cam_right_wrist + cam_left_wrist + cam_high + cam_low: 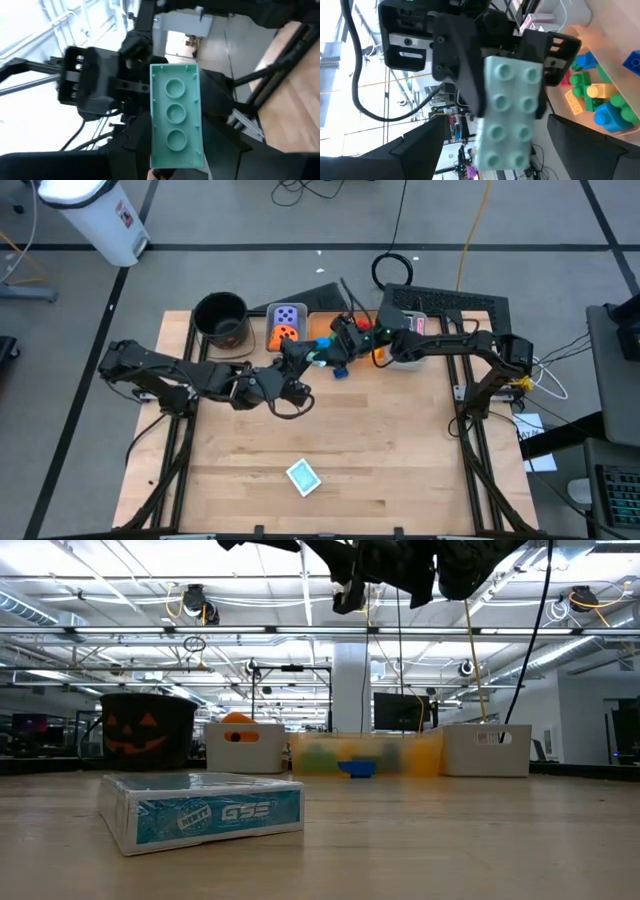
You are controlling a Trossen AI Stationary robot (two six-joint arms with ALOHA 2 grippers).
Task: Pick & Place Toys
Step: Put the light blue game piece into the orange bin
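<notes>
A pale teal brick (318,358) is held in the air between my two grippers, above the table's far middle. My right gripper (176,150) is shut on it. The right wrist view shows the brick's hollow underside (175,115). The left wrist view shows its studded top (510,115). My left gripper (502,150) is open, with its fingers wide apart on either side of the brick's near end, touching nothing. A blue brick (340,372) lies on the table below. A teal card box (303,477) lies flat near the front edge. My right gripper pinches the teal brick between its two fingers, one on each long side (152,132). The fingers (462,80) come about level from the table's right and lie along the brick. The brick is lifted clear of the table, its free end toward my left gripper.
At the back stand a black pot (222,318), a grey bin (270,315) with a purple die (289,313) and an orange die (285,333), an orange bin (580,35) with several bricks (590,95), and a white bin (410,345). The card box also shows in the low view (200,810).
</notes>
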